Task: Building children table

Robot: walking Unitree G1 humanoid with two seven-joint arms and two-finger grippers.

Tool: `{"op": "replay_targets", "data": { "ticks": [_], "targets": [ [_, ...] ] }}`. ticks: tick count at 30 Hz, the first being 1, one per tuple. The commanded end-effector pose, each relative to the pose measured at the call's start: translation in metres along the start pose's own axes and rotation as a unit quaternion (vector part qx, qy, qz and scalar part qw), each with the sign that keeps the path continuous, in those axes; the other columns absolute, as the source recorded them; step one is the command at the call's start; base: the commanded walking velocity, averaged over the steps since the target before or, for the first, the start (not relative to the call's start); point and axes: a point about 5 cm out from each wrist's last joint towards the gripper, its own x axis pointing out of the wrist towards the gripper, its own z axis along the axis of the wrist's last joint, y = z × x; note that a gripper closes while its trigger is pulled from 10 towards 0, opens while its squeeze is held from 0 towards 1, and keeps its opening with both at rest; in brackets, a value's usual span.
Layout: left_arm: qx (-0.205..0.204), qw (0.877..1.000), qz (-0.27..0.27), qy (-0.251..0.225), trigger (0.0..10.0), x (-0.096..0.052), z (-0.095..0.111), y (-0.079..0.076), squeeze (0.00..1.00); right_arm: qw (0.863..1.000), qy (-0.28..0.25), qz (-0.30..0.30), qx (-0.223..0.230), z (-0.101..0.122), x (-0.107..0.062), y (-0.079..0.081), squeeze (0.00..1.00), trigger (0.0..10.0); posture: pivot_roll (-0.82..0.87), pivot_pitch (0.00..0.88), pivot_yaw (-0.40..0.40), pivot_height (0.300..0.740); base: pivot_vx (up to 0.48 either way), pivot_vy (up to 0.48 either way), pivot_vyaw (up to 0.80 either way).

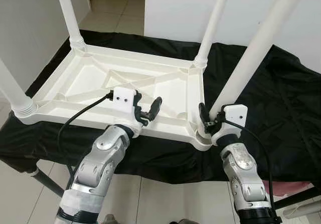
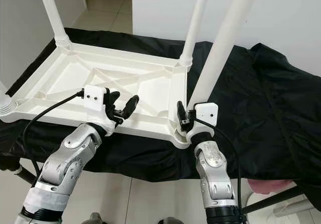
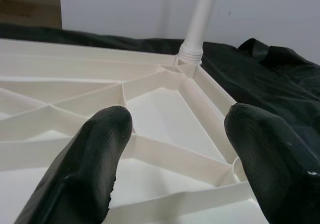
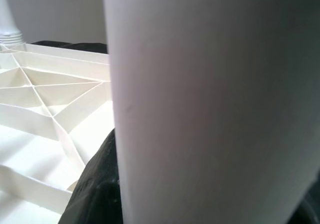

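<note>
The white children's table (image 1: pixel 125 83) lay upside down on a black cloth (image 1: pixel 281 98) that covered the tabletop, its ribbed underside facing up and its legs standing upward from the corners. The right gripper (image 1: pixel 210 120) was clenched around the base of the near right leg (image 1: pixel 251 53), just above that corner's socket, one black finger (image 4: pixel 95 184) pressed against the white tube. The left gripper (image 1: pixel 148 108) hovered released, fingers spread apart, just above the table's near edge, beside the right gripper and well short of the far right leg (image 3: pixel 200 23), which stood straight ahead of it.
</note>
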Motion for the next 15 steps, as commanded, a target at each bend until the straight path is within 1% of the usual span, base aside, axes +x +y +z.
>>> {"op": "replay_targets", "data": {
  "ticks": [1, 7, 8, 9, 11, 15],
  "targets": [
    [0.016, 0.995, -0.101, 0.005, 10.0, -0.004, -0.006, -0.011, 0.00, 1.000, 0.003, 0.008, -0.004, -0.004, -0.003, -0.001, 0.00, 10.0, -0.01, 0.000, -0.062, 0.740, 0.000, 0.000, 0.00],
    [0.028, 0.993, -0.113, 0.016, 10.0, -0.008, -0.012, -0.012, 0.00, 1.000, 0.013, 0.022, -0.014, -0.011, -0.004, 0.001, 0.00, 10.0, -0.01, 0.000, -0.064, 0.740, 0.000, 0.000, 0.00],
    [0.047, 0.991, -0.121, 0.024, 10.0, -0.011, -0.015, -0.013, 0.00, 0.999, 0.012, 0.029, -0.019, -0.013, -0.004, 0.003, 0.00, 10.0, 0.00, 0.000, -0.066, 0.740, 0.000, 0.000, 0.00],
    [0.047, 0.991, -0.121, 0.024, 10.0, -0.011, -0.015, -0.013, 0.00, 0.999, 0.012, 0.029, -0.019, -0.013, -0.004, 0.003, 0.00, 10.0, 0.00, 0.000, -0.066, 0.740, 0.000, 0.000, 0.00],
    [0.070, 0.987, -0.136, 0.038, 10.0, -0.017, -0.020, -0.011, 0.00, 0.999, 0.012, 0.042, -0.033, -0.016, -0.008, 0.004, 0.00, 10.0, 0.00, 0.000, -0.068, 0.740, 0.000, 0.000, 0.00],
    [0.082, 0.985, -0.148, 0.046, 10.0, -0.022, -0.022, -0.009, 0.00, 0.998, 0.012, 0.054, -0.040, -0.018, -0.011, 0.005, 0.00, 10.0, 0.00, 0.000, -0.064, 0.740, 0.000, 0.000, 0.00]
  ]
}}
